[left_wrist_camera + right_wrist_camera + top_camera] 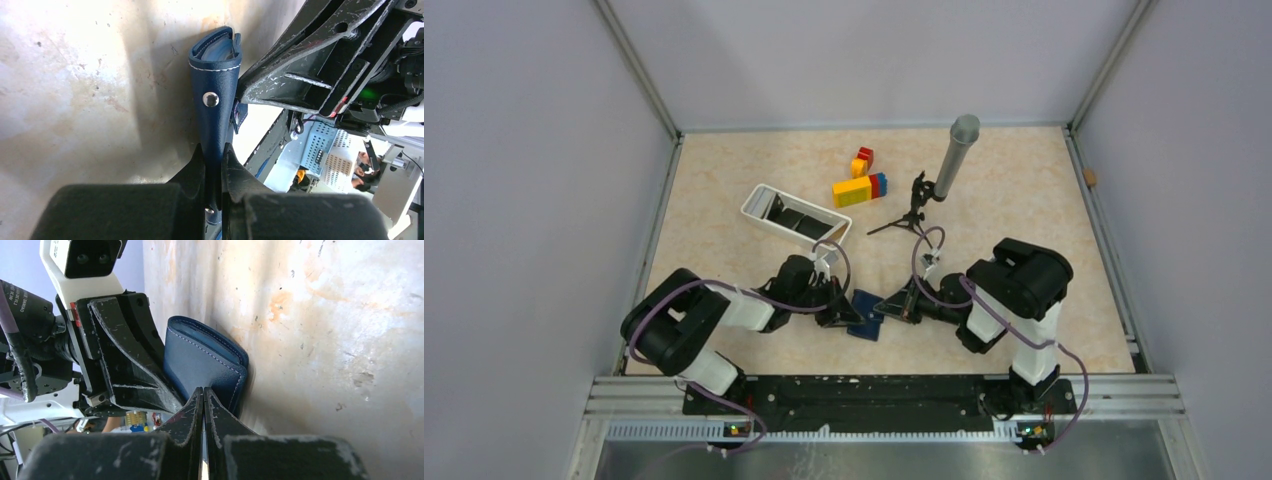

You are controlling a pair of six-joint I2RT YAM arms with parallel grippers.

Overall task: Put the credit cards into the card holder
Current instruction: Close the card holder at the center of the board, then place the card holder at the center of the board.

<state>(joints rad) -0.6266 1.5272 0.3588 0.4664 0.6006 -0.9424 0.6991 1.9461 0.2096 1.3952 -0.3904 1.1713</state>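
The left gripper (214, 160) is shut tight on the card holder (214, 85). The blue holder goes right in between its two black fingers, and it is pinched by one edge. The holder is folded and lies on the table (724, 170) with its broad face up. A small shiny button (210, 99) shows on its blue skin, and white stitches run along its edge. At the far end you can see the folds a little apart, with grey inside. The right gripper (203, 400) comes from the other side. Its two fingers are pressed together with no gap, and their tips touch the side of the holder. I cannot tell if they pinch any bit of it. From above, the two arms meet in the middle of the table, near the front edge, with the blue holder between them. The credit cards (796, 217) are not in the holder. They look like dark flat things lying in the white tray (809, 204), which sits further back and to the left. Behind that are some toy blocks (861, 185) in yellow, red and blue, and a grey microphone (952, 160) on a little black stand.
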